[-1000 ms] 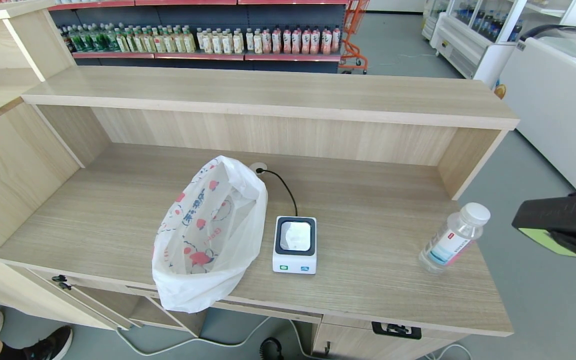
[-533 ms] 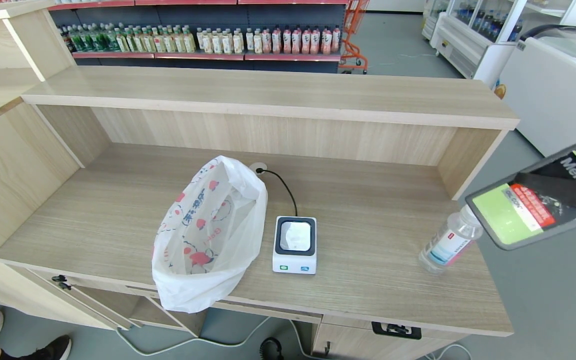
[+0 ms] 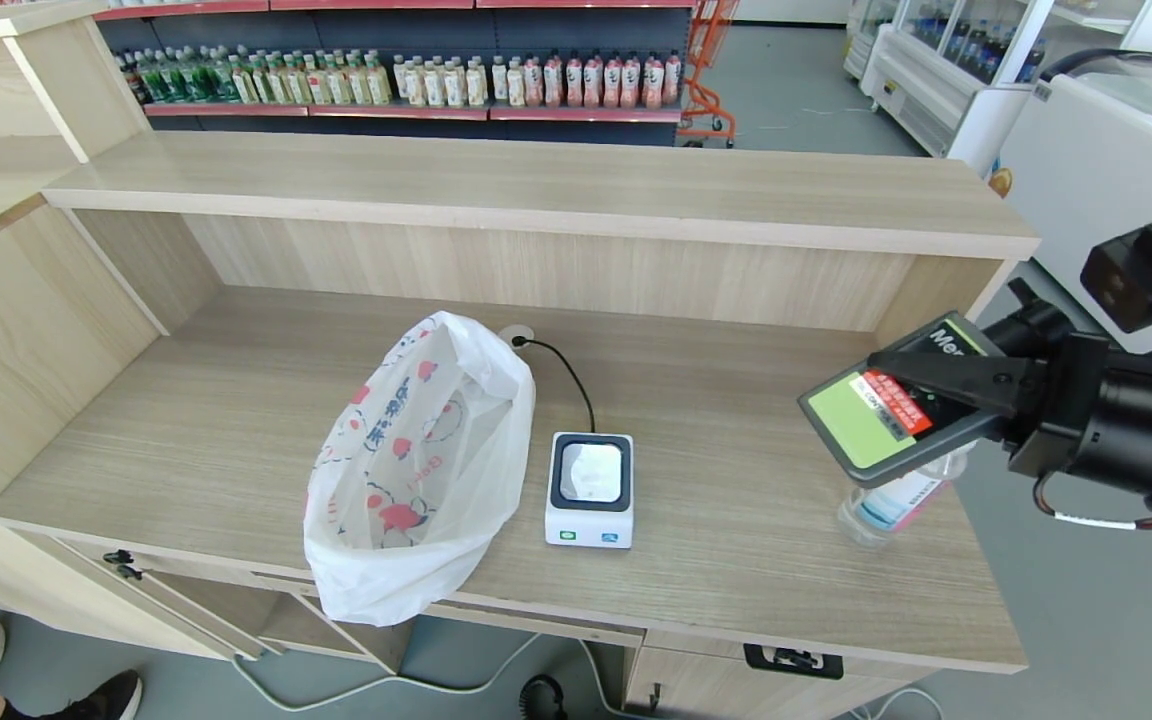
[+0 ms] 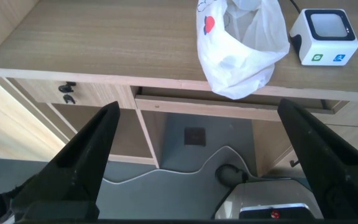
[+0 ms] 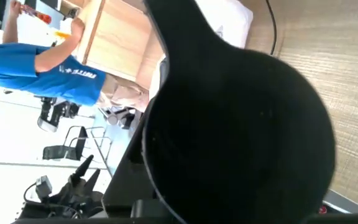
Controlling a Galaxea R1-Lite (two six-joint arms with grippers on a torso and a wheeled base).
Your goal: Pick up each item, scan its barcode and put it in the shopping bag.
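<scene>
Swung in from the right edge over the last second: right gripper (image 3: 921, 385), clamped on a flat green-black box (image 3: 851, 428), now above the right end of the bench (image 3: 736, 580). Shopping bag (image 3: 416, 460) mouth-open centre-left, scanner (image 3: 590, 488) just beside it, water bottle (image 3: 886, 508) under the box. Left gripper (image 4: 197, 109) spread wide, raised before the bench front. Next, likely: carry box leftward clear of bottle, turn barcode side to scanner window, hold steady.

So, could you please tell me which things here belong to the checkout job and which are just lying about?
Job in hand:
shopping bag
barcode scanner
flat packet, held by the right gripper
water bottle on the counter

Just there:
scanner cable
drinks shelves
chest freezer
</scene>
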